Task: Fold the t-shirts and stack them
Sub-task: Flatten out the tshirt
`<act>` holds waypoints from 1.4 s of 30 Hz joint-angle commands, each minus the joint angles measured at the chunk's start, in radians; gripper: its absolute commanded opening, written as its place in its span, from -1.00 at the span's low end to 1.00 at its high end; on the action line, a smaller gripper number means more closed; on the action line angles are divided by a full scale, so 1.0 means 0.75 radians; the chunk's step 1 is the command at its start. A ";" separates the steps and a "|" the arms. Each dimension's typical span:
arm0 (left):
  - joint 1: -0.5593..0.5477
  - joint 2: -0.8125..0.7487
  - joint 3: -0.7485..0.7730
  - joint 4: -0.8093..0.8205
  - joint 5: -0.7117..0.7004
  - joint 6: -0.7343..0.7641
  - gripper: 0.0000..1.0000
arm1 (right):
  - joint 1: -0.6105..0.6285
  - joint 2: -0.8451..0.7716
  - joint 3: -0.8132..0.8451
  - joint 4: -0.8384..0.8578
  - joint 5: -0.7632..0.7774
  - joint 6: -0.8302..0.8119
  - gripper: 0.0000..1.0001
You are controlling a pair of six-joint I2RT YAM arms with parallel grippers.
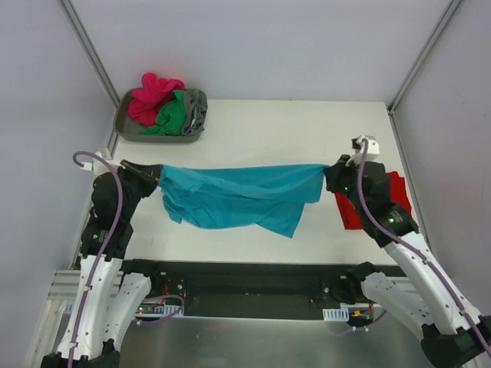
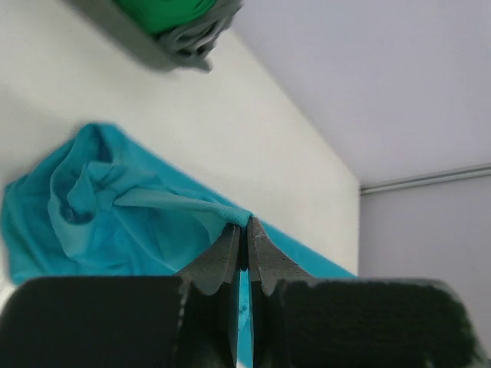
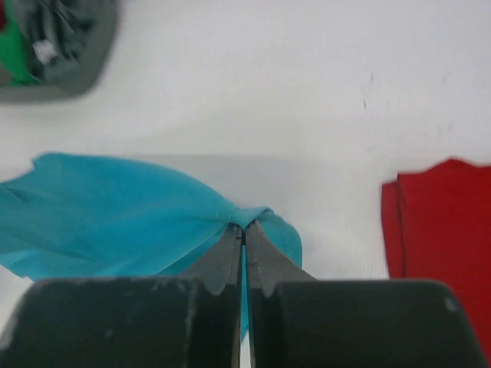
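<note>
Across the middle of the surface (image 1: 268,130), the teal shirt (image 1: 238,198) is held stretched between the two arms. The left end effector (image 1: 159,175) is closed on one end of the upper edge and the right end effector (image 1: 329,175) is closed on the other. Each wrist view shows the fingers pinched flat on a tuck of teal cloth. The upper edge runs taut from grip to grip, and the lower part drapes in loose, uneven folds toward the near side.

Progress, as judged from the layout: the red shirt (image 1: 397,192) lies folded flat at the right edge of the surface, partly hidden by the right arm. It appears to be the start of the stack. The teal shirt is at the spreading stage, with no fold visible in it. A pink shirt (image 1: 153,96), a green shirt (image 1: 175,115) and a grey shirt (image 1: 196,107) lie bunched together in the tray (image 1: 126,126) at the far left corner, unfolded. That gives one shirt done, one in hand and three waiting.
</note>
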 commanded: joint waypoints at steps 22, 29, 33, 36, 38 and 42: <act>0.005 0.031 1.041 0.159 0.033 0.267 -1.00 | 0.003 -0.308 1.018 -0.267 -0.412 -0.034 -0.99; 0.005 0.258 1.164 0.169 0.082 0.302 -1.00 | 0.003 -0.212 1.001 -0.287 -0.102 -0.114 -0.99; 0.005 0.489 1.138 0.188 0.068 0.351 -1.00 | 0.003 0.003 0.946 -0.279 0.148 -0.194 -0.99; 0.005 0.744 1.083 0.247 0.072 0.431 -1.00 | -0.034 0.209 0.861 -0.230 0.328 -0.243 -0.99; 0.005 0.928 1.042 0.339 0.127 0.494 -1.00 | -0.158 0.346 0.775 -0.148 0.264 -0.215 -0.99; 0.003 1.376 1.064 0.404 0.233 0.570 -1.00 | -0.363 0.659 0.613 0.103 -0.039 -0.081 -0.99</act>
